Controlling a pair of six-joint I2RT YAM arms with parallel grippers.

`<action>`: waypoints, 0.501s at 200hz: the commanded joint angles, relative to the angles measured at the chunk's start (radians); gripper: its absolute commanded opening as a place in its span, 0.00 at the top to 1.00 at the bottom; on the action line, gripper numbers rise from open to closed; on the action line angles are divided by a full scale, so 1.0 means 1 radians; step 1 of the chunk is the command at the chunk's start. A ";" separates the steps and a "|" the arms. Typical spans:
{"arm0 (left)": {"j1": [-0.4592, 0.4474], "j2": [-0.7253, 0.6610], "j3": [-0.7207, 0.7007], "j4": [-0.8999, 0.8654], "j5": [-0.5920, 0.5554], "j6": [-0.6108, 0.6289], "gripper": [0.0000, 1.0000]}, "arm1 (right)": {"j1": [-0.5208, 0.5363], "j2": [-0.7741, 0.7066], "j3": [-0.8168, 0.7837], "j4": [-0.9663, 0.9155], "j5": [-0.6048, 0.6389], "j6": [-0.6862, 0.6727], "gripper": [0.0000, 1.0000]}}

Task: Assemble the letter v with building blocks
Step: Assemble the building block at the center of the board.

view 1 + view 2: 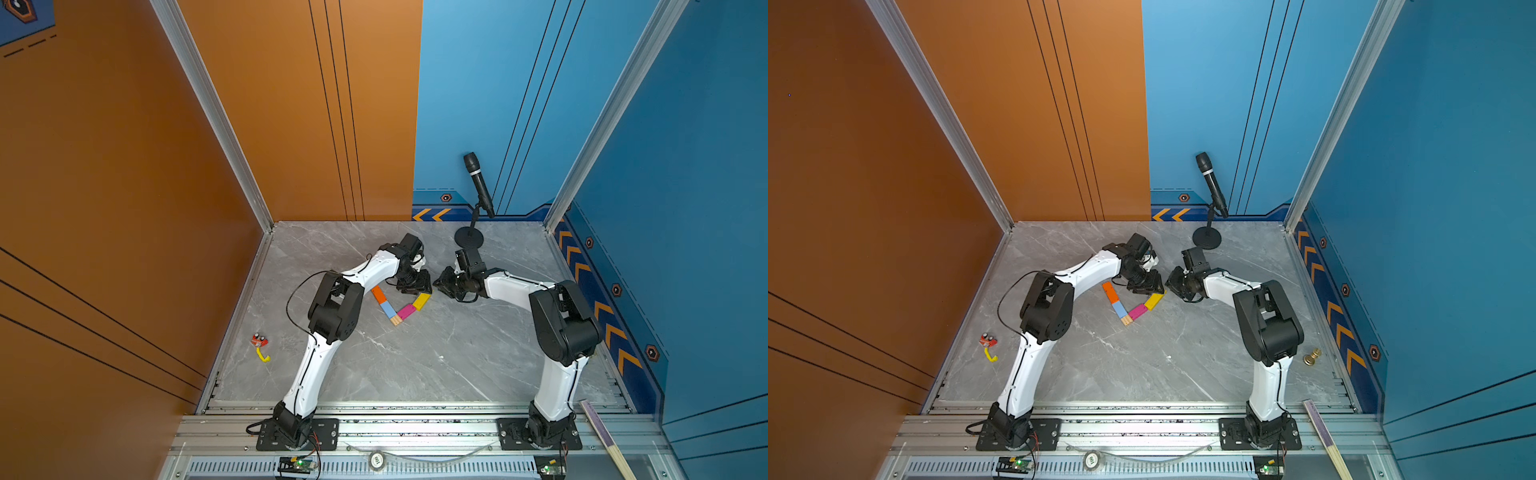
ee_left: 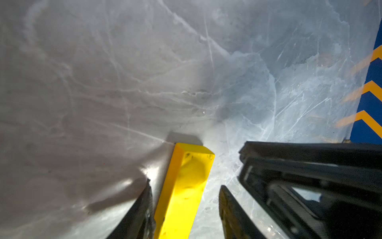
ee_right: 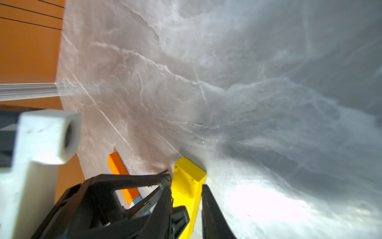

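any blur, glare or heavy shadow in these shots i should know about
Both top views are sharp and evenly lit; in the left wrist view a dark shadow lies on the table beside the yellow block; in the right wrist view a near white part is out of focus and glare whitens the table.

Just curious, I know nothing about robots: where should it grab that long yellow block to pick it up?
Probably across its two long sides, near the free end, coming straight down from above. The yellow block lies flat on the table, so its narrow width is what fits between fingers, and its other end meets the pink block.
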 commanded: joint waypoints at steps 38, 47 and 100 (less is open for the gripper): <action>0.030 -0.026 0.058 -0.020 -0.019 -0.004 0.48 | 0.037 -0.121 -0.143 0.014 0.062 0.029 0.80; 0.034 -0.036 0.062 -0.020 -0.022 -0.006 0.49 | 0.049 -0.127 -0.160 0.014 0.069 0.032 0.87; 0.047 -0.102 0.042 -0.019 -0.057 -0.013 0.54 | 0.129 -0.051 -0.143 0.044 0.051 0.053 1.00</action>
